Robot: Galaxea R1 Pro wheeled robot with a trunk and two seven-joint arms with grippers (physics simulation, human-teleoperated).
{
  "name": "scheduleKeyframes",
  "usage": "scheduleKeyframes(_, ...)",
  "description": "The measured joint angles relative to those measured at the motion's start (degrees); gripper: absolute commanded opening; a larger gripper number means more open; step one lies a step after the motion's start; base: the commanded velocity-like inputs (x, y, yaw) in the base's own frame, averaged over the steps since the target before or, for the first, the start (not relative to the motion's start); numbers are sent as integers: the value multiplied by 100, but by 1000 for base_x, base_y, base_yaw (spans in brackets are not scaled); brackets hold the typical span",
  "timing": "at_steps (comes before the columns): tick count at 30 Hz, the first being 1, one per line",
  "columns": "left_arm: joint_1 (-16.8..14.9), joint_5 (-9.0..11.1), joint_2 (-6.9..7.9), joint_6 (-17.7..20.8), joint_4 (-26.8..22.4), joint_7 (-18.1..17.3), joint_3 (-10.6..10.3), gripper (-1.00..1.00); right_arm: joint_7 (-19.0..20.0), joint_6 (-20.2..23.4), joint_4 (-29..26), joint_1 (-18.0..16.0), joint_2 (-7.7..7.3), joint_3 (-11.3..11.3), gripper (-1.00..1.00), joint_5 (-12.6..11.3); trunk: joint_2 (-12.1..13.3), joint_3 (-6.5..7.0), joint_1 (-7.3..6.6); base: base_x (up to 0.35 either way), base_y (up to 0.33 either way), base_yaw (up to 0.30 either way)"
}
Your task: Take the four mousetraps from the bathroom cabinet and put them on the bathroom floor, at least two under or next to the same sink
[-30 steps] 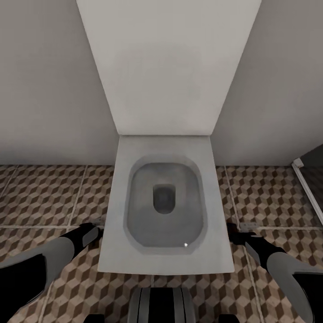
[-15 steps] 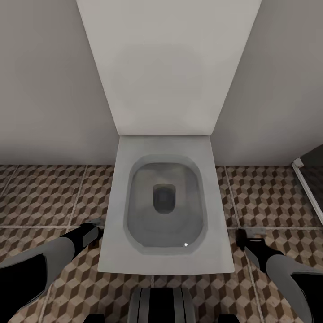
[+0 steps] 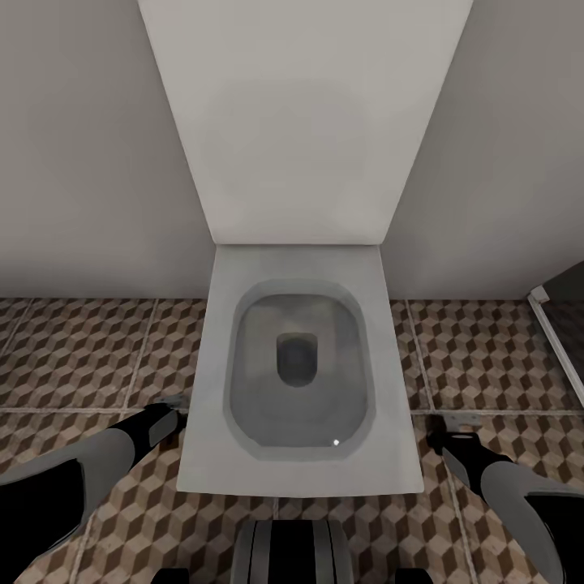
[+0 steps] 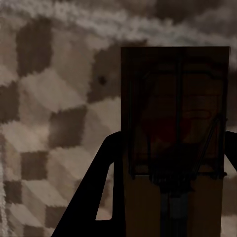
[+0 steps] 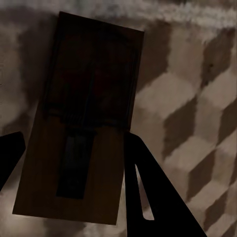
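fingers: left gripper (image 4: 168,197) pinching a mousetrap (image 4: 175,123), right gripper (image 5: 69,163) straddling another mousetrap (image 5: 84,128), grip unclear | toilet (image 3: 300,365) frame centre | bathroom floor (image 3: 81,349) lower band | step: placing traps; next: find sink

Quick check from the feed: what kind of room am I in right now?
A bathroom, almost certainly. A white toilet stands against the wall dead ahead, on floor tiled in a brown cube pattern. Each wrist view shows a mousetrap between its end effector's fingers.
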Motion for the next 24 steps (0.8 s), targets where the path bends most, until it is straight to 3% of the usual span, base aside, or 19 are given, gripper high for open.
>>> scheduleKeyframes(7,0,0,6,1,0,-1,2,-100,43,-277,-20,-5,-7,26,-100,7,0,0,1,0,0,0)
scheduleKeyframes(24,0,9,14,0,-1,0,8,-100,53,-292,-28,-9,-12,32,-100,2,0,-9,1,0,0,17)
